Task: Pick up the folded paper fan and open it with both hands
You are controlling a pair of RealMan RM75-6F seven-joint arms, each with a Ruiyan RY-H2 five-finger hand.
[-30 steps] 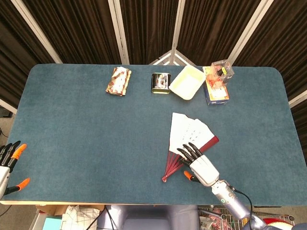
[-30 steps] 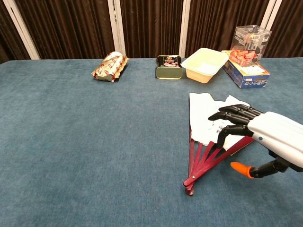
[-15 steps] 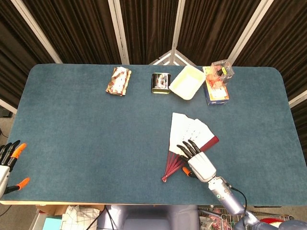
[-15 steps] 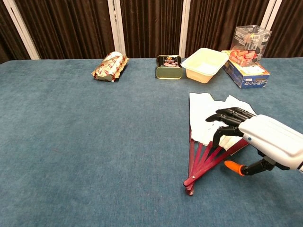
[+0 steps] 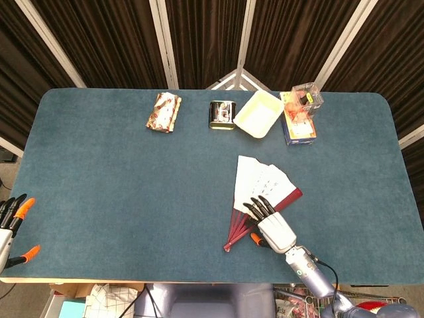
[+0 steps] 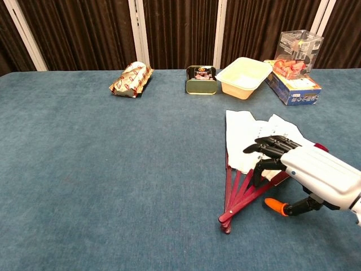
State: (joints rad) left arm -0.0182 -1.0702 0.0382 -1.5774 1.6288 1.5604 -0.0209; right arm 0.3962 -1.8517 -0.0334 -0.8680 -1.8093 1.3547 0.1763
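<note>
Right hand (image 5: 273, 224) is positioned over the lower part of the paper fan (image 5: 260, 185), fingers (image 6: 265, 148) curled down onto the red ribs where they meet the white paper. Contact looks like a press or a light touch; whether anything is actually pinched cannot be told from either view. The orange-tipped thumb (image 6: 275, 206) sits low, just beside the ribs on the outer side, apparently not closed on them.

The fan lies flat on the table (image 5: 119, 192), already partly spread. Paper leaf extends ahead of the right hand, away from the robot; the pivot end of the ribs lies toward the robot's left of the hand and slightly nearer the table's near edge. Long axis is therefore diagonal: pivot near-left, leaf far-right.

Left hand (image 5: 13, 218) is parked at the near-left table corner, fingers apart, holding nothing, well apart from the fan. The right hand is by far the nearer one.

Judgement: a pickup is not yet made; the left hand would have to cross most of the table for the opening.

Counts: one fan, two hands.
</note>
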